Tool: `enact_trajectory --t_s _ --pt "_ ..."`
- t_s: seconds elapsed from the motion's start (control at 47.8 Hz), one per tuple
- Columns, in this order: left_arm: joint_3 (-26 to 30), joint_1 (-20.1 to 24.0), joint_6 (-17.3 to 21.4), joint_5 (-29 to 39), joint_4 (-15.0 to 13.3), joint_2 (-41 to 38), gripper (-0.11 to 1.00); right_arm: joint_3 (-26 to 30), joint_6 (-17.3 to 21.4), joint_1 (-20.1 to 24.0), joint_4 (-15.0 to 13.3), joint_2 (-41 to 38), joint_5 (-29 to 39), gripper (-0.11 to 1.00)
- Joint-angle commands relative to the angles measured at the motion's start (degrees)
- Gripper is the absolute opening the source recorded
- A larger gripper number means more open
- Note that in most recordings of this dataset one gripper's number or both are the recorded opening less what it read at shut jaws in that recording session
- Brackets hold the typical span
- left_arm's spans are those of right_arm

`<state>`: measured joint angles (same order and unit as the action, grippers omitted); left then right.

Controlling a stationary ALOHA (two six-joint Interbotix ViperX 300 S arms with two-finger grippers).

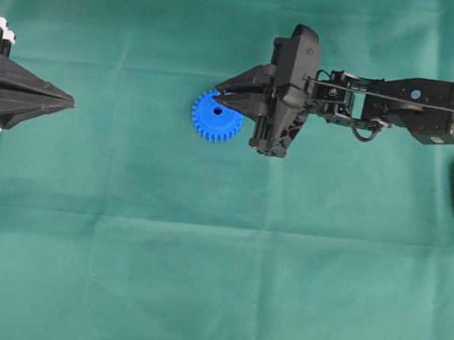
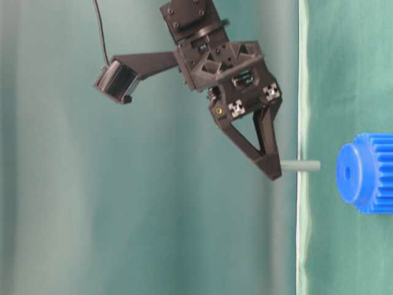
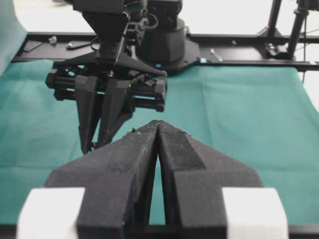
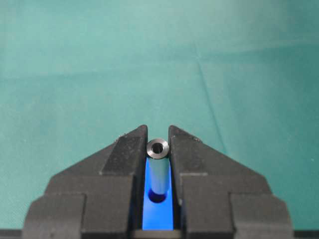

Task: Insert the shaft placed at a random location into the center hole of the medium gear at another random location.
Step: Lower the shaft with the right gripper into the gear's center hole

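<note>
right gripper (image 4: 158, 144) pinches the shaft (image 4: 158, 169) upright above the medium gear (image 1: 216, 115), well in from the cloth's far edge. small rigid slick pin: grip mid-length. left gripper (image 1: 67, 103) pressed together, idle.

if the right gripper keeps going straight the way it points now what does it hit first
Most likely the medium gear. The right gripper holds the shaft, whose free end aims at the gear's hub, slightly off the center hole in the table-level view. The gap between looks free.

Green cloth (image 1: 201, 279) w/ creases covers table; bright bg.
</note>
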<state>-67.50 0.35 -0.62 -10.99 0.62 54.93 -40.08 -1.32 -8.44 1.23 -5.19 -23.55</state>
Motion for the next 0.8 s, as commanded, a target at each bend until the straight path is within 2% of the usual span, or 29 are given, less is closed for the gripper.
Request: enact_trajectory --t_s 0.0,0.775 --pt "1.0 0.1 -0.1 -0.3 0.2 -0.4 0.0 1.4 -0.7 0.0 -0.1 0.6 0.0 0.13" --pt "0.9 0.1 -0.1 -0.4 0.1 -0.4 0.0 2.5 -0.7 0.0 -0.1 -0.8 -0.3 0.13"
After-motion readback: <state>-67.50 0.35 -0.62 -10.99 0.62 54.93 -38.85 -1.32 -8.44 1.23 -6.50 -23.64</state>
